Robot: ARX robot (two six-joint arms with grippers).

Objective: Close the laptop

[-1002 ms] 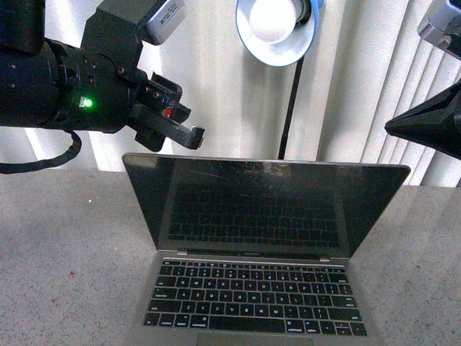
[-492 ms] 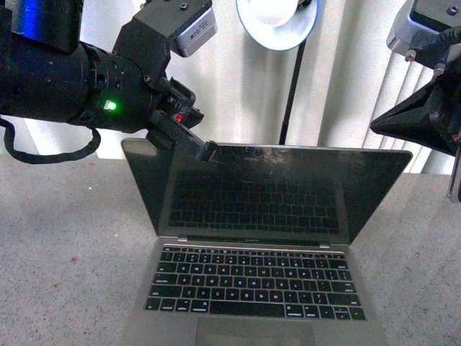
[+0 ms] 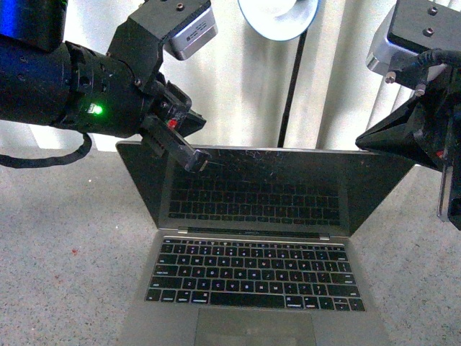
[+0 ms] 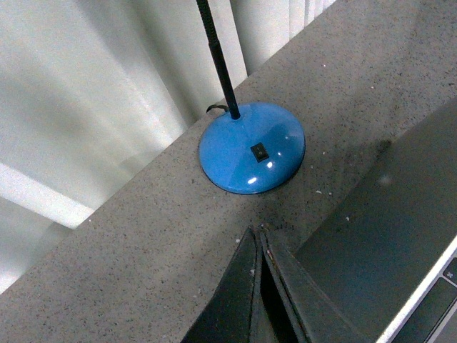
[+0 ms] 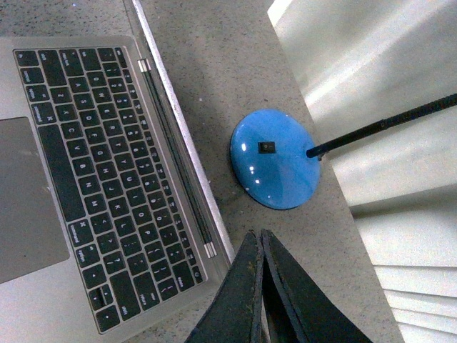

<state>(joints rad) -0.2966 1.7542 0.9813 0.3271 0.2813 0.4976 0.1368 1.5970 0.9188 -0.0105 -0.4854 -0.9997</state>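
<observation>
Open laptop (image 3: 252, 238) centred on speckled surface (image 3: 57, 238); blue lamp base (image 4: 251, 147) just behind lid. Left gripper (image 3: 196, 161), pressed together, at lid's top edge; right gripper (image 3: 362, 142), pressed together, near lid's right corner. Trackpad front cut off.

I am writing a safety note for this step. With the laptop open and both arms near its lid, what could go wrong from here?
1. The left gripper, jaws shut, sits at the top edge of the lid near its left corner; an off-centre push may twist the lid or turn the laptop.
2. Its hard tip is by the glossy screen and could scratch it.
3. The lamp stands just behind the lid; the right gripper could knock it.
</observation>
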